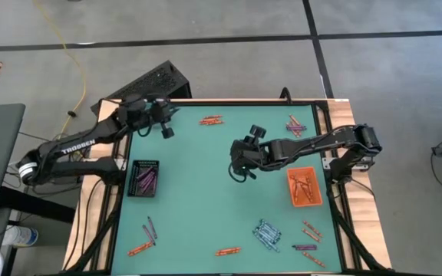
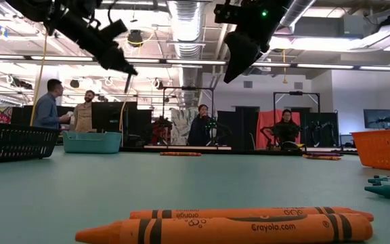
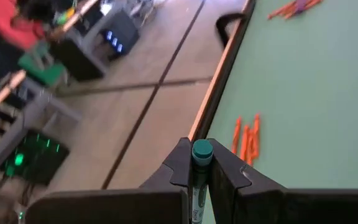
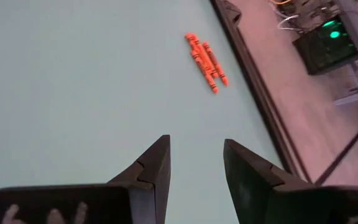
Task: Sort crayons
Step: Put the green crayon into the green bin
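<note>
Left wrist view shows the left gripper [image 3: 201, 180] pinching a teal crayon [image 3: 201, 153] upright, only at the fingertips, above the table's far-left corner, so it could slip or twist out mid-carry. Right gripper [image 4: 196, 163] hangs open and empty over mid-table, near the orange tray [image 1: 304, 187].

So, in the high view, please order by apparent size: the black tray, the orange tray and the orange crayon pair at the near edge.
1. and 2. Black tray and orange tray: they look about alike, so I do not rank them.
3. Orange crayon pair: clearly smallest.
</note>
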### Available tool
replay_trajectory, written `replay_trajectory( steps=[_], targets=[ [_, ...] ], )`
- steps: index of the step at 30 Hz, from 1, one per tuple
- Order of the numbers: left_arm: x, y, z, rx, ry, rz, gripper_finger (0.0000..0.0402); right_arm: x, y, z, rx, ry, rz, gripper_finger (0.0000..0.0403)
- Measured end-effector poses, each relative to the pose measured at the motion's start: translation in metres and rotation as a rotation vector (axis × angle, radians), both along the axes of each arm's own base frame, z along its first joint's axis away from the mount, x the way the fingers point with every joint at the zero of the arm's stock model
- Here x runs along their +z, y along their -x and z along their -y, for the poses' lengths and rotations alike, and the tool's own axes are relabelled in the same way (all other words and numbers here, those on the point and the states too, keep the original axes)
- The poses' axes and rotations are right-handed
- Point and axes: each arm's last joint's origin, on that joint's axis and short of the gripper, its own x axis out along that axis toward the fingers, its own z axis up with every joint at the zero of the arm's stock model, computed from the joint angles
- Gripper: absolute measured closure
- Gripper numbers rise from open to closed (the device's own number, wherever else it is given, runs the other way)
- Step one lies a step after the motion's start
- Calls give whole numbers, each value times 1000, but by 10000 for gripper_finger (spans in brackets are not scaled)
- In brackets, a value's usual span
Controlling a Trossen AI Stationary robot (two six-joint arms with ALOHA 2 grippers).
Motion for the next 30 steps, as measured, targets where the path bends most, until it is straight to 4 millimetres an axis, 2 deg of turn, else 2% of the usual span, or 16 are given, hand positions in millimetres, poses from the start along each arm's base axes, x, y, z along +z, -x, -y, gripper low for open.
replay_trajectory(
  steps=[8,16,24,30],
  targets=[
    [-26,6,-29,214,47,-183,394,0,-1,0,6,-9,5,255],
    [-57,13,-59,321,119,-336,394,0,-1,0,6,-10,9,255],
    [-78,22,-69,358,191,-504,394,0,-1,0,6,-10,10,255],
    [-90,27,-70,319,216,-644,369,0,-1,0,6,-10,11,255]
  ],
)
